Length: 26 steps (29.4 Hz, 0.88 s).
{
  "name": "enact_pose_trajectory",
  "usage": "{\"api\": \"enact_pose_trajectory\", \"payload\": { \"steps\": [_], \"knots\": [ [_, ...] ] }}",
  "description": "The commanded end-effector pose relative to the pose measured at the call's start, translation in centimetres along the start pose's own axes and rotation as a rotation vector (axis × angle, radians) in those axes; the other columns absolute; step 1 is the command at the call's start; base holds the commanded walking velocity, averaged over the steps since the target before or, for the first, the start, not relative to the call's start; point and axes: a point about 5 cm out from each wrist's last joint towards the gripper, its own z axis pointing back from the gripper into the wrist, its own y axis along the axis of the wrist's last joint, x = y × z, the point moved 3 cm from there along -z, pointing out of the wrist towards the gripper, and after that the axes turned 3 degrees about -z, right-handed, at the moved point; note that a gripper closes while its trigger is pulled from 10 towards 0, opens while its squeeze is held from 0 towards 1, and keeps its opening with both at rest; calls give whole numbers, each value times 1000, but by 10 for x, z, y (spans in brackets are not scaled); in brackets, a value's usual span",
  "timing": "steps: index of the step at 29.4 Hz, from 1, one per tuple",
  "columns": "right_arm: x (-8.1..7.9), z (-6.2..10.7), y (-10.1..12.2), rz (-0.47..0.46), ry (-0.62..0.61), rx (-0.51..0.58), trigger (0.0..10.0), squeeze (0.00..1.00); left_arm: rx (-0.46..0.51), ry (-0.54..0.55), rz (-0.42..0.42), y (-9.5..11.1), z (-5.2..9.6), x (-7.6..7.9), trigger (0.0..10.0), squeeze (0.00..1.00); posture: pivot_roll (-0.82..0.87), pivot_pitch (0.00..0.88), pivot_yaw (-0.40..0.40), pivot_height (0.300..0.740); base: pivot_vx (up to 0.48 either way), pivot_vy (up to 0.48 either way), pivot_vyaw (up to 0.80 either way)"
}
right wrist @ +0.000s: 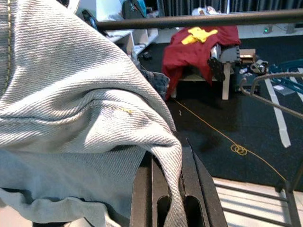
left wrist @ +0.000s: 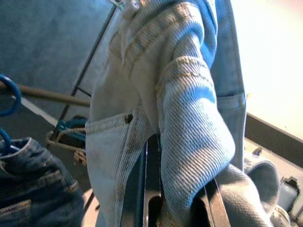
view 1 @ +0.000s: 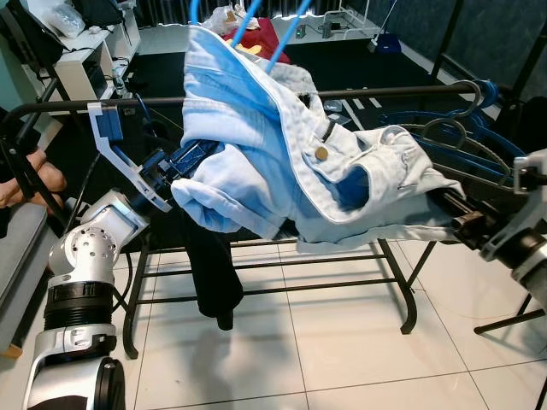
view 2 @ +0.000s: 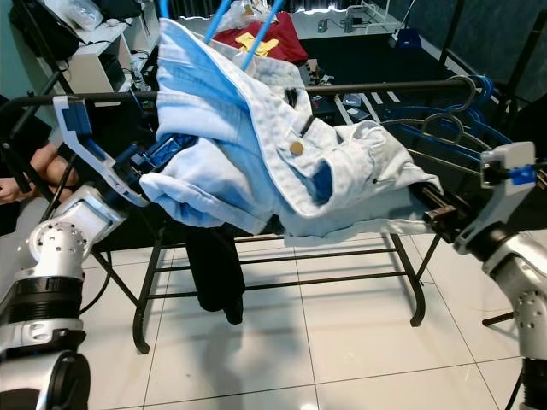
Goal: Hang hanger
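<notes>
The floor [view 1: 342, 342] under both claws is pale square tile with dark grout, glossy enough to catch soft reflections. Beyond the claws it gives way to a dark mat or carpet [right wrist: 227, 118], where a yellow cord [right wrist: 236, 149] lies coiled. A black metal clothes rack [view 1: 402, 282] stands on the tiles, its top rail [right wrist: 199, 20] crossing above the claws. Farther back, a red cloth with a yellow print [right wrist: 199, 42] drapes over low furniture. To the left of the left claw sits a white shelving unit [view 1: 90, 60] loaded with clutter. Dark curtains [view 1: 479, 34] or panels line the far wall behind the right claw.
</notes>
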Motion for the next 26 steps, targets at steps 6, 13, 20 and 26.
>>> {"api": "enact_pose_trajectory", "payload": {
  "steps": [6,13,20,26],
  "knots": [
    [-7,-4,-15,42,14,-63,0,0,44,-28,-18,15,-2,8,10000,0,-45,60,29,740,0,0,0],
    [-38,-12,-59,-10,75,-181,8157,106,61,-132,15,13,-6,26,10000,0,-48,60,30,740,0,0,0],
    [-72,-1,-81,-61,265,-261,10000,1000,0,-174,-32,10,-4,30,10000,0,-50,61,27,740,0,0,0],
    [-71,12,-70,-54,320,-254,10000,1000,-88,-186,-115,8,2,29,10000,0,-55,61,23,740,0,0,0]
  ]
}}
